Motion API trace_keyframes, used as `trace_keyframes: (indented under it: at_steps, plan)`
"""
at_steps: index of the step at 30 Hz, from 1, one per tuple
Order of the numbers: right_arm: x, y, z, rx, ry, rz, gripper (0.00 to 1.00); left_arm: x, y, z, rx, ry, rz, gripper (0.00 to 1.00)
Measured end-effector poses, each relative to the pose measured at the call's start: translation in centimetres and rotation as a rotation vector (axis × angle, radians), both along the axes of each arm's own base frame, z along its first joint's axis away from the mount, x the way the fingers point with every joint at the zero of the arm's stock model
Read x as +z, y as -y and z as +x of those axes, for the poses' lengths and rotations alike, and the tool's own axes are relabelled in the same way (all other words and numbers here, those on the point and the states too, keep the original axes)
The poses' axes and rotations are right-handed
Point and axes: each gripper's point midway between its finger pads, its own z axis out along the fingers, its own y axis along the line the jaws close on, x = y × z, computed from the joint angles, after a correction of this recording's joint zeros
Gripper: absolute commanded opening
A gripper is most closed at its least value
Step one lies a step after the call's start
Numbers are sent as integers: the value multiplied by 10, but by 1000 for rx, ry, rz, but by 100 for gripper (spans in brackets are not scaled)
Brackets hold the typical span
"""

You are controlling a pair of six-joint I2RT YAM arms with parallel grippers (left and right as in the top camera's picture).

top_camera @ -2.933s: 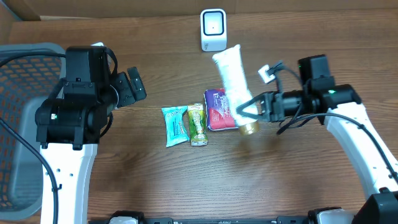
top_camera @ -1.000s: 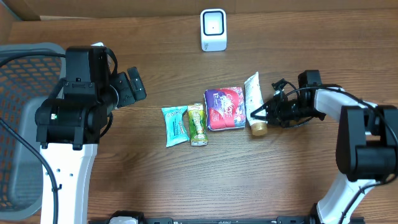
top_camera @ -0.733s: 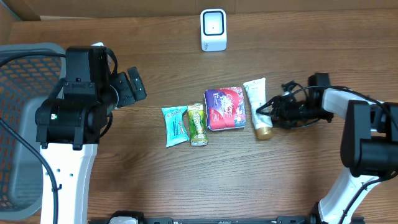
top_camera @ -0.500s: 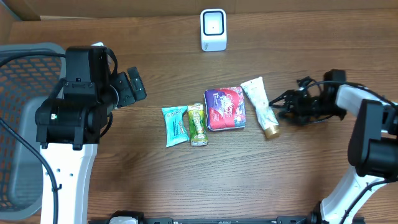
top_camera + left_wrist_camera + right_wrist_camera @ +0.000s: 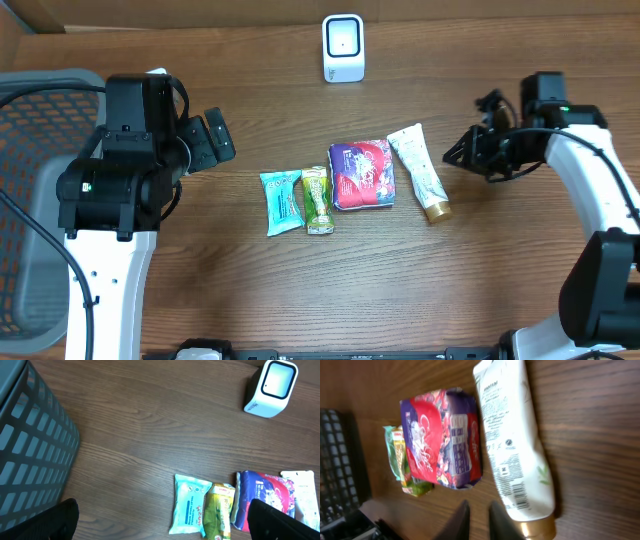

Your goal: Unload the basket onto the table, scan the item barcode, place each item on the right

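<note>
Lying in a row: one tube point(image 5: 420, 172), three packets point(image 5: 362, 174).

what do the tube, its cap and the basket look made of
Tube: probably soft plastic, white and matt, printed with text and a barcode. Cap: shiny gold, perhaps metallised plastic. Basket: grey moulded plastic by the look, with a grid of square holes.

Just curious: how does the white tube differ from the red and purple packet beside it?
The white tube is long, slim and gold-capped; the red and purple packet is squarish and puffy. The tube lies slanted, the packet nearly straight. Both lie flat, side by side.
</note>
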Motion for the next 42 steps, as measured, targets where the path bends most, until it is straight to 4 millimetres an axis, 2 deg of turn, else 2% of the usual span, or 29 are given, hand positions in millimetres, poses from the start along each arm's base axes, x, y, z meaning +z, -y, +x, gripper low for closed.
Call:
trace_keyframes:
  at_steps: [3, 9, 13, 19, 27, 29, 33, 35, 37, 38, 39, 40, 41, 42]
  plan:
    - [-10, -13, -9, 34, -30, -55, 4, 0, 0, 0, 0, 0, 0, 100]
    - [-36, -38, -40, 109, -110, -120, 4, 0, 0, 0, 0, 0, 0, 100]
    - [-50, -44, -54, 131, -146, -158, 4, 0, 0, 0, 0, 0, 0, 100]
    - [-76, -17, -54, -2, -180, -321, 4, 0, 0, 0, 0, 0, 0, 100]
    - [-90, 4, -42, -107, -137, -434, 4, 0, 0, 0, 0, 0, 0, 100]
    - [-91, 15, -34, -157, -113, -487, 4, 0, 0, 0, 0, 0, 0, 100]
    - [-87, 42, -4, -310, -13, -580, 7, 0, 0, 0, 0, 0, 0, 100]
    - [-84, 52, 10, -368, 32, -590, 14, 0, 0, 0, 0, 0, 0, 100]
    - [-76, 66, 32, -457, 107, -577, 18, 0, 0, 0, 0, -1, 0, 100]
    - [-72, 70, 41, -492, 137, -558, 29, 0, 0, 0, 0, 0, 0, 100]
    - [-69, 73, 48, -522, 155, -531, 51, 0, 0, 0, 0, -1, 0, 99]
    - [-67, 75, 53, -537, 163, -507, 62, 0, 0, 0, 0, 0, 0, 99]
    - [-67, 75, 54, -539, 157, -465, 70, 0, 0, 0, 0, 0, 0, 100]
    - [-67, 75, 53, -539, 145, -440, 72, 0, 0, 0, 0, 0, 0, 99]
